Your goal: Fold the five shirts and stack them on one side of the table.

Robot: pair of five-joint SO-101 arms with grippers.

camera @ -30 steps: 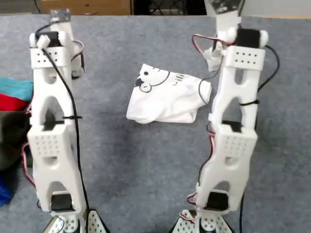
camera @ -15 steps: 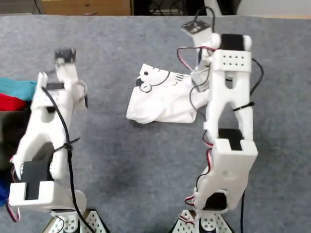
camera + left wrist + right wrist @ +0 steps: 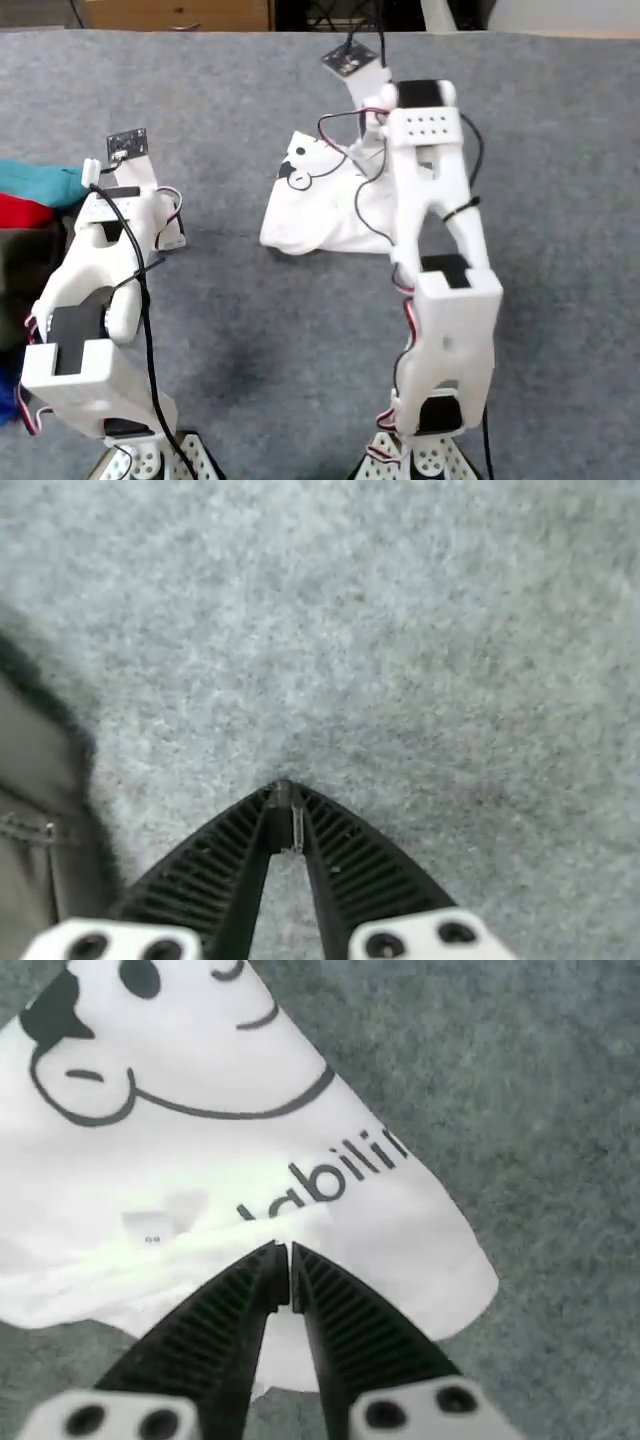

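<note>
A folded white shirt [image 3: 320,205] with a cartoon face print lies on the grey table, right of centre toward the back. In the right wrist view my right gripper [image 3: 281,1251] is shut, its black tips just over the white shirt [image 3: 180,1140] below the printed letters. I cannot tell whether the tips touch the cloth. The right arm [image 3: 430,190] covers the shirt's right edge from above. My left gripper [image 3: 286,788] is shut with nothing in it, low over bare grey table next to a dark shirt [image 3: 30,810]. The left arm [image 3: 100,250] stands folded back at the left.
A stack of shirts lies at the left table edge: teal [image 3: 35,180], red [image 3: 20,212], dark grey [image 3: 20,275] and a bit of blue [image 3: 8,395]. Bare grey table [image 3: 260,330] spreads between the two arms. Wooden furniture [image 3: 180,14] stands beyond the far edge.
The left arm has folded back toward its base. The right arm has swung left over the white shirt. The shirt has kept its place.
</note>
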